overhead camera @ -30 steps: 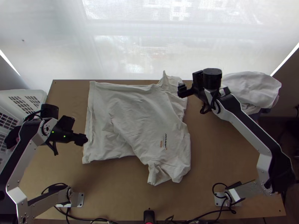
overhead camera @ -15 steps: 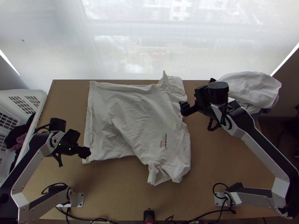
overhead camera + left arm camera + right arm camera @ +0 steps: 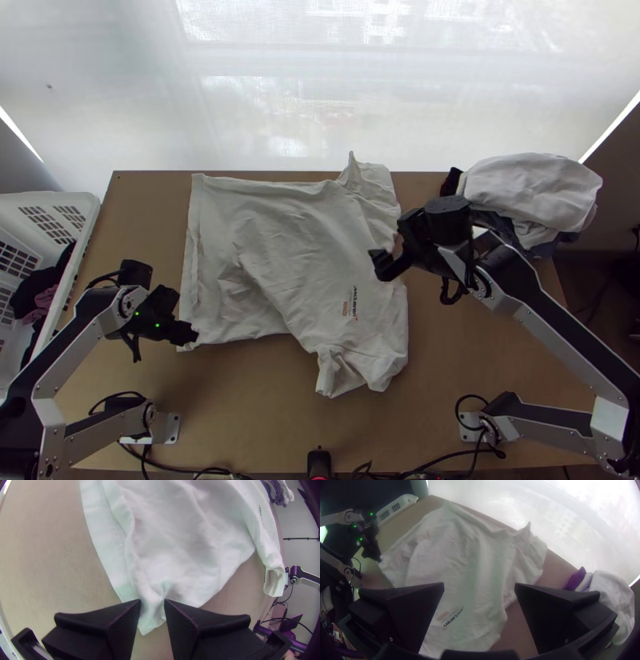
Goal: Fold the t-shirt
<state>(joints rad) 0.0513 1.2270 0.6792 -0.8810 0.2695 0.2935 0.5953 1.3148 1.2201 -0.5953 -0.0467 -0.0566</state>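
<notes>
The white t-shirt lies on the table with its hem side to the left, part of it turned over and wrinkled, a sleeve bunched at the near edge. My left gripper is at the shirt's near left corner; in the left wrist view my left gripper has its fingers apart, with the gathered corner of the shirt between them. Above the shirt's right side is my right gripper. In the right wrist view my right gripper stands wide open over the printed shirt, holding nothing.
A white basket with dark and pink cloth stands at the left edge. A pile of white and dark clothes lies at the back right corner. Cables run along the near edge.
My left gripper has moved toward the near side, to the shirt's corner. My right gripper has come nearer from the back, now over the shirt's right edge. The shirt's left part has shifted slightly.
</notes>
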